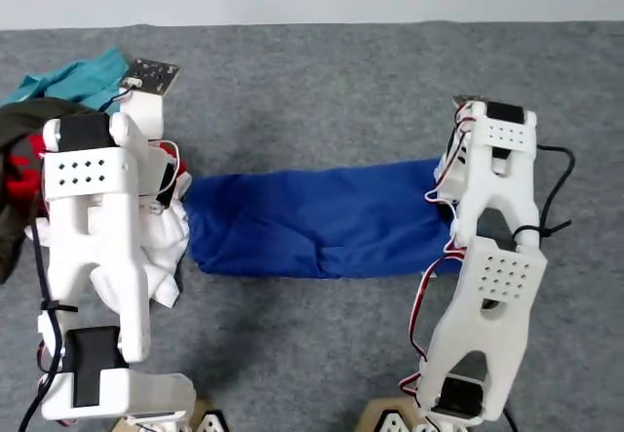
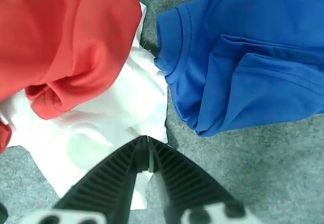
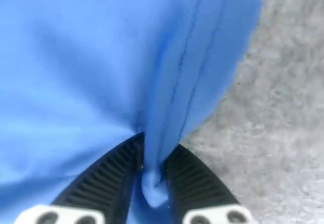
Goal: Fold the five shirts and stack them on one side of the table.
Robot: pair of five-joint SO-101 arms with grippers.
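A blue shirt [image 1: 312,220] lies folded into a long band across the middle of the grey table. My right gripper [image 3: 153,176] is shut on a pinched fold of the blue shirt [image 3: 101,72] at its right end, under the right arm [image 1: 487,247]. My left gripper [image 2: 147,150] is shut with nothing between its fingers, over a white shirt [image 2: 121,107]. Beside it lie a red shirt [image 2: 66,37] and the collar end of the blue shirt [image 2: 238,57]. The left arm [image 1: 97,237] stands over the pile at the table's left.
At the left edge a pile holds a teal shirt [image 1: 73,79], a dark shirt [image 1: 24,130], the red shirt [image 1: 21,174] and the white shirt [image 1: 166,247]. Grey carpet-like table surface [image 1: 322,91] lies bare behind and in front of the blue shirt.
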